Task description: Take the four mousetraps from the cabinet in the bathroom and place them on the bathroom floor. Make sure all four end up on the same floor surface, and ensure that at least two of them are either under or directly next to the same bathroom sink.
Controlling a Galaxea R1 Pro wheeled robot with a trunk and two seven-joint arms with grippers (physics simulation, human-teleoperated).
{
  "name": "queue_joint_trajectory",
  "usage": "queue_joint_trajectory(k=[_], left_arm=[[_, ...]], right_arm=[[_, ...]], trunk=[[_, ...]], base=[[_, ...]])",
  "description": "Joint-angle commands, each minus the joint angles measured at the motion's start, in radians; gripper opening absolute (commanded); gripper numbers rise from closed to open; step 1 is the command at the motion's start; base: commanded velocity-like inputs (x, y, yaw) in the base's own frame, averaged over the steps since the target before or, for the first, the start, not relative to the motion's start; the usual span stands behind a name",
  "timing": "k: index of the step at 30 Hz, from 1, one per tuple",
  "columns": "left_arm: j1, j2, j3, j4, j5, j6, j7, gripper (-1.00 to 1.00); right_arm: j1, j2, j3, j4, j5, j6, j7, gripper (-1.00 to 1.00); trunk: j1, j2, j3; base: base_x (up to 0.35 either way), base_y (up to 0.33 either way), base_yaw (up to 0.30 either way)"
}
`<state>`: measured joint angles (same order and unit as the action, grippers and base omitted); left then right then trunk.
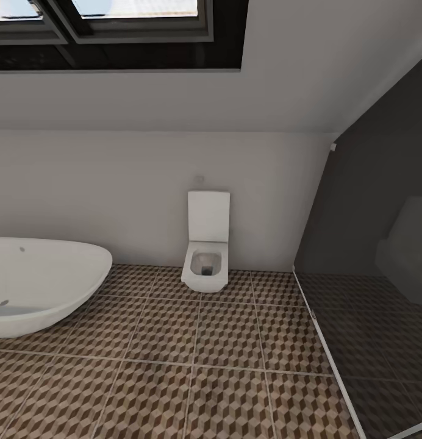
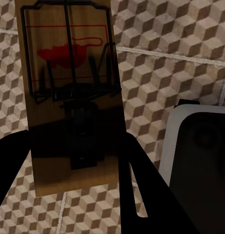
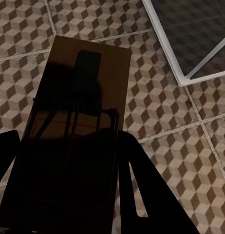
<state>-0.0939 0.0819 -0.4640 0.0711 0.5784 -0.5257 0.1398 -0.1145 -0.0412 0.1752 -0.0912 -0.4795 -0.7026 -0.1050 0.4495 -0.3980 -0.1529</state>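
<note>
We carry two mousetraps, neither set down yet. Our left gripper is closed on one trap, held above the floor; our right gripper is closed on another trap. Ahead are the tub and toilet. We judge the task midway at most; two traps remain unaccounted for.

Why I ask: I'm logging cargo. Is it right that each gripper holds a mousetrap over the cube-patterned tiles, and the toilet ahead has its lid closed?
Not quite. The head view shows the toilet with its lid raised, bowl open. The rest holds: the left gripper and right gripper each hold a mousetrap over the tiles.
</note>
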Motion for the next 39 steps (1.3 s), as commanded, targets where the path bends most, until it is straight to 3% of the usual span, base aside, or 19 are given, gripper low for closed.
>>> queue_joint_trajectory(k=[1, 39], left_arm=[[-0.001, -0.001, -0.007, 0.003, -0.002, -0.003, 0.006, -1.0], [-0.001, -0.001, -0.007, 0.003, -0.002, -0.004, 0.006, -1.0]], right_arm=[[-0.001, 0.0, 0.009, -0.001, -0.002, -0.002, -0.009, -1.0], [-0.001, 0.0, 0.009, 0.0, -0.002, -0.002, -0.009, -1.0]], trunk=[[0.001, -0.002, -0.002], [0.001, -0.002, -0.002]], base=[[0.0, 0.0, 0.0], [0.0, 0.0, 0.0]])
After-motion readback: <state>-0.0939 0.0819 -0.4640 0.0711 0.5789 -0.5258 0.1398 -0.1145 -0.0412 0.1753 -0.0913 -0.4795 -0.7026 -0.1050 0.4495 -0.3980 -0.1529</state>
